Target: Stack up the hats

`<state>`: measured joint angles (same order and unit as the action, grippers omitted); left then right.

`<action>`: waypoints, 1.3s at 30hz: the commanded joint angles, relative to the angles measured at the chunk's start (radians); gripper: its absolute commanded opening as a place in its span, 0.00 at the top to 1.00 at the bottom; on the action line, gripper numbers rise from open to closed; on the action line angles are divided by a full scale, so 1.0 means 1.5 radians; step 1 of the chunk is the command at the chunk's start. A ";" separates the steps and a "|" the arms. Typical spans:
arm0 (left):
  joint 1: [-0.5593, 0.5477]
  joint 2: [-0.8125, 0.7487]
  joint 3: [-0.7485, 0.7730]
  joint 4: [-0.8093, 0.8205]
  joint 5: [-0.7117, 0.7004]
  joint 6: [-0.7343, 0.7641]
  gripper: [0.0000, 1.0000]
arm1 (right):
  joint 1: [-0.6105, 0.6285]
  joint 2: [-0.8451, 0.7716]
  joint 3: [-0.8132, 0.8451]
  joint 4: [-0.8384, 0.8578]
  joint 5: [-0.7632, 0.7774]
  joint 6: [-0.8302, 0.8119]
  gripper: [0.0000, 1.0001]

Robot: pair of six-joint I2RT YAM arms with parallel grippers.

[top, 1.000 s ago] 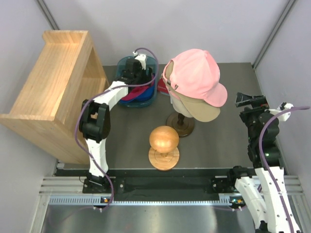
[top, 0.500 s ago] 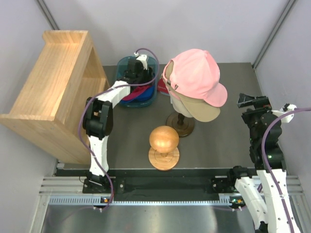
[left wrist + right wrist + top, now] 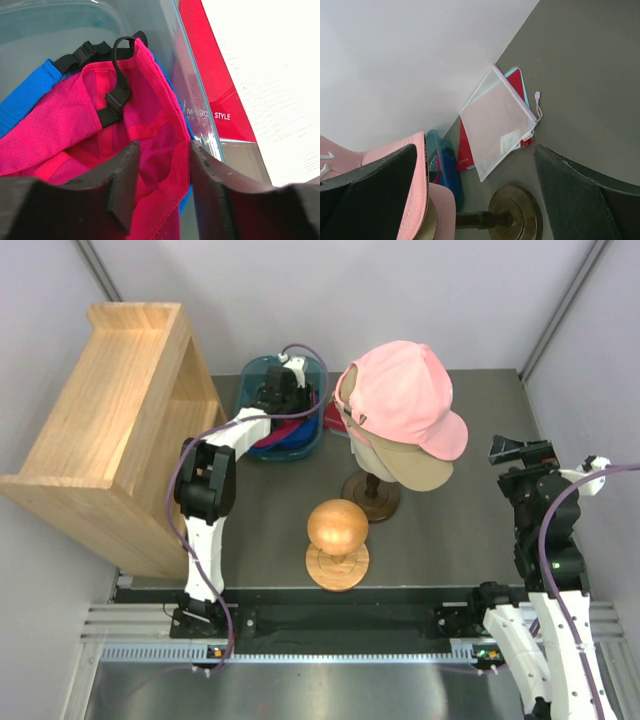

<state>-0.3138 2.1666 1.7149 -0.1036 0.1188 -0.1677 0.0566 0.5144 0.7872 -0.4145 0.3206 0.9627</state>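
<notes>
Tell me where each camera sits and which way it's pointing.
Top: above and behind, looking down on the table; left arm and right arm show.
Left wrist: down into the bin at the magenta cap; left pincer shows.
Right wrist: across the table toward the pouch; right pincer shows.
Shared: top and right wrist both see the pink cap.

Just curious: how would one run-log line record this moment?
left gripper open astride magenta hat in bin | right gripper open, empty
</notes>
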 commanded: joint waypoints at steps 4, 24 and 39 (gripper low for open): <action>0.003 0.002 0.024 0.047 0.012 -0.020 0.68 | -0.004 -0.017 0.036 -0.011 0.011 -0.008 0.00; 0.003 -0.178 0.031 0.108 -0.045 -0.053 1.00 | -0.004 -0.025 0.102 -0.024 -0.011 -0.091 0.00; -0.004 -0.378 0.049 0.200 -0.073 -0.090 1.00 | -0.003 0.010 0.197 0.071 -0.125 -0.042 0.00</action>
<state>-0.3161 1.7069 1.7382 0.0605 0.0433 -0.2722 0.0559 0.5041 1.0225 -0.4236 0.2268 0.8677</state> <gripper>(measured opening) 0.012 0.996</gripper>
